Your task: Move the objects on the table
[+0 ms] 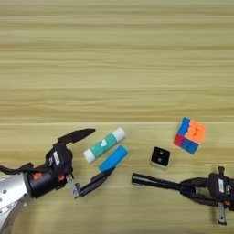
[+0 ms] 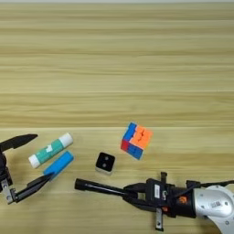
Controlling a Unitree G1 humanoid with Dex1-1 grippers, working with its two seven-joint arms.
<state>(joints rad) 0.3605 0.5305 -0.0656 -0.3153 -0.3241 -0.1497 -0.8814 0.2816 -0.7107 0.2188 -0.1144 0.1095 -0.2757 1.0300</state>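
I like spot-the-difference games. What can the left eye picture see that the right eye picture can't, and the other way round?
Only the left eye view shows the left arm's silver forearm and the whole open left claw. Only the right eye view shows the right arm's silver forearm behind the right claw. Both show the right claw shut on the black marker, plus the glue stick, blue bar, small black-and-white cube and puzzle cube on the wooden table.
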